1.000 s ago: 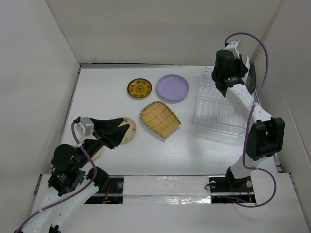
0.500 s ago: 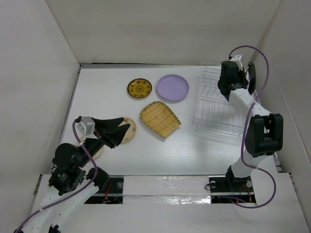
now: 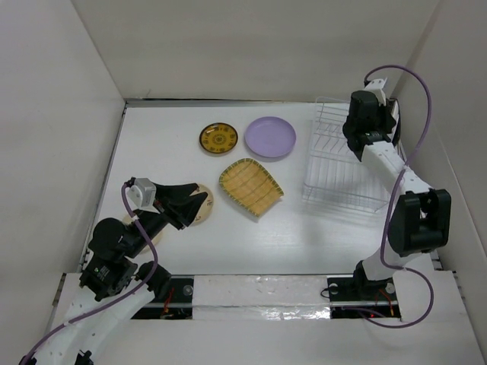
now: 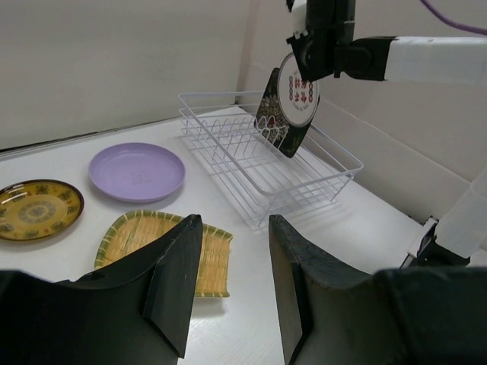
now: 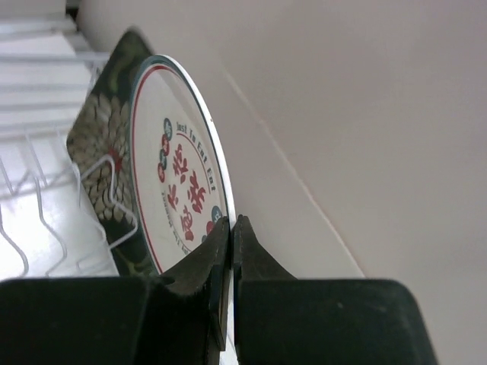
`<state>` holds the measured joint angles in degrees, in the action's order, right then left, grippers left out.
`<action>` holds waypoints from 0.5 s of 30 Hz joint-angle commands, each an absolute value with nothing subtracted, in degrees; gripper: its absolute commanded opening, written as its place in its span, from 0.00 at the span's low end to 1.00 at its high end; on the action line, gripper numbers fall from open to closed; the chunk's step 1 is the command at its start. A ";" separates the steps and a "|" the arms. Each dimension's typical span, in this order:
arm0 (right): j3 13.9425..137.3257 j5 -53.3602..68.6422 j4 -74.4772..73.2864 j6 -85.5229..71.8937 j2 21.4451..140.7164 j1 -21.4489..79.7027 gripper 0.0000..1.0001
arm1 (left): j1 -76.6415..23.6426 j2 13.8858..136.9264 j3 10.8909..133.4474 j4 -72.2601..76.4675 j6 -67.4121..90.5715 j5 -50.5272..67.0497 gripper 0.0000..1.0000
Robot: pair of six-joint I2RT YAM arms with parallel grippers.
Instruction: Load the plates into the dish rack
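My right gripper (image 5: 230, 222) is shut on the rim of the white plate with red characters (image 5: 175, 182) and holds it on edge over the far right end of the white wire dish rack (image 3: 342, 163). In the top view this gripper (image 3: 384, 125) is at the rack's far right corner. My left gripper (image 3: 194, 201) is open and empty, hovering over the cream floral plate (image 3: 204, 207). The lavender plate (image 3: 270, 137), brown-and-yellow plate (image 3: 218, 138) and yellow ribbed plate (image 3: 251, 187) lie flat on the table. The plain cream plate (image 3: 126, 221) is mostly hidden under my left arm.
A dark flower-patterned plate (image 5: 99, 152) stands on edge in the rack just behind the white plate; it also shows in the left wrist view (image 4: 270, 114). White walls close the table on the left, back and right, and the right wall is close to the rack.
My right wrist has swung toward the right wall, carrying the white plate to the rack's far right end. My left gripper has stayed over the floral plate.
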<state>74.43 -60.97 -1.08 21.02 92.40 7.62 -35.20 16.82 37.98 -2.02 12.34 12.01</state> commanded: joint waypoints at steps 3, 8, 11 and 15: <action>81.12 -63.20 5.10 23.91 87.19 8.70 0.00 | -35.42 17.93 37.79 0.09 12.22 12.39 0.37; 79.37 -59.51 3.96 20.58 90.35 7.47 0.00 | -35.42 17.84 37.70 0.09 12.22 12.13 0.37; 79.10 -58.28 2.90 18.46 92.90 6.42 0.00 | -35.42 17.67 37.62 0.09 12.22 11.78 0.37; 78.84 -56.96 2.81 17.75 94.83 5.19 0.00 | -35.42 17.84 37.71 0.09 12.22 11.60 0.38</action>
<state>78.59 -57.60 0.78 19.66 94.70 6.00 -35.20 17.41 37.95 -2.02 12.34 11.92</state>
